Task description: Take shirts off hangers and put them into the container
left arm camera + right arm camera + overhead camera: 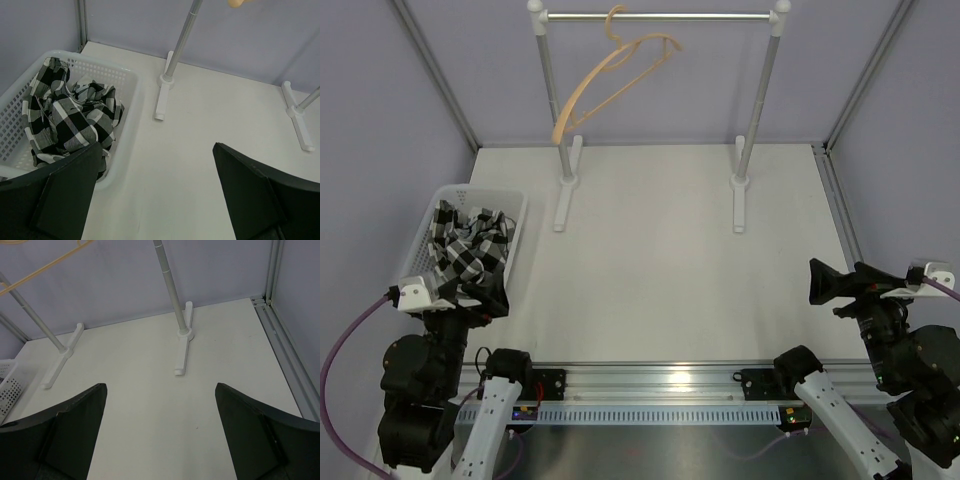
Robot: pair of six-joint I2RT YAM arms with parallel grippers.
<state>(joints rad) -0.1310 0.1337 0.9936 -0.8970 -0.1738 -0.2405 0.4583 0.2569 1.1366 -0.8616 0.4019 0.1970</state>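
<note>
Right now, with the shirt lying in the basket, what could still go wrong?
The open left hand hangs at the near corner of the laundry basket, close to the checked shirt; pulling away could snag cloth or push the basket. The bare wooden hanger hangs tilted on the rail and might slip off.

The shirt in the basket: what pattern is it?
A bold black-and-white check on the shirt, lying crumpled in the white basket; the left wrist view shows it best.

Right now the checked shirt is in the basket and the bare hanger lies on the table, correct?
No: the hanger hangs by its hook from the rail, as the top view shows. The shirt is indeed in the basket.
</note>
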